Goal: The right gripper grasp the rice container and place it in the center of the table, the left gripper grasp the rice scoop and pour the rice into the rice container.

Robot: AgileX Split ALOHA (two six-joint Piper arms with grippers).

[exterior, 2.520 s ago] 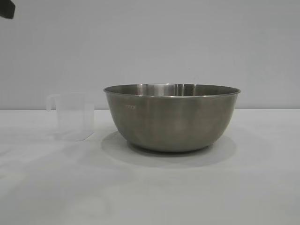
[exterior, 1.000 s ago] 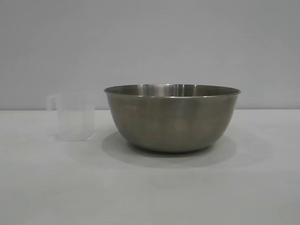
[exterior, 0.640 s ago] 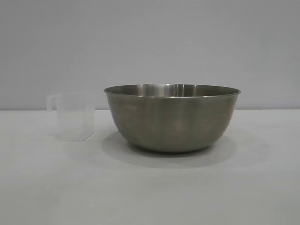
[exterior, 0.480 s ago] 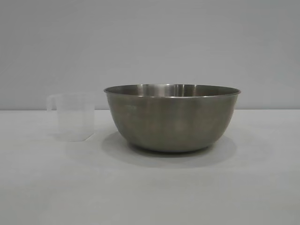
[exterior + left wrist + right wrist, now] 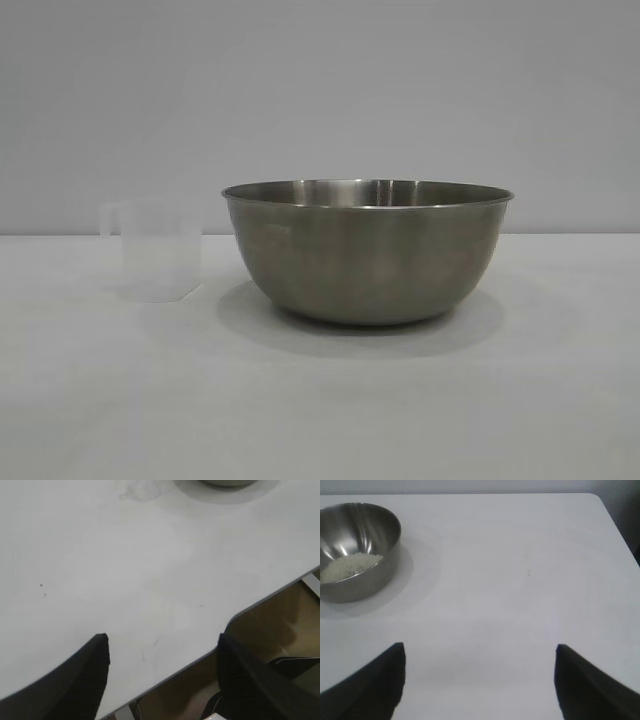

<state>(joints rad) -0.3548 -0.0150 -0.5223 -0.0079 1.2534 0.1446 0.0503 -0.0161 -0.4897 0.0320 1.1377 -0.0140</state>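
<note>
The steel rice container (image 5: 367, 250) stands on the white table (image 5: 320, 400) near the middle. It also shows in the right wrist view (image 5: 365, 555) with a heap of rice (image 5: 349, 566) inside. The translucent rice scoop (image 5: 155, 250) stands upright to its left, handle pointing left; it shows faintly in the left wrist view (image 5: 145, 489). My left gripper (image 5: 161, 640) is open and empty over the table's edge, far from the scoop. My right gripper (image 5: 479, 652) is open and empty above bare table, well away from the container. Neither gripper shows in the exterior view.
A table edge with a rounded notch (image 5: 235, 617) and brown floor beyond it lie under the left gripper. The table's far corner (image 5: 597, 500) shows in the right wrist view. A plain grey wall (image 5: 320, 90) is behind the table.
A dark gripper tip at the exterior view's top left 2.5 s ago has gone out of view. The container and scoop have not moved.
</note>
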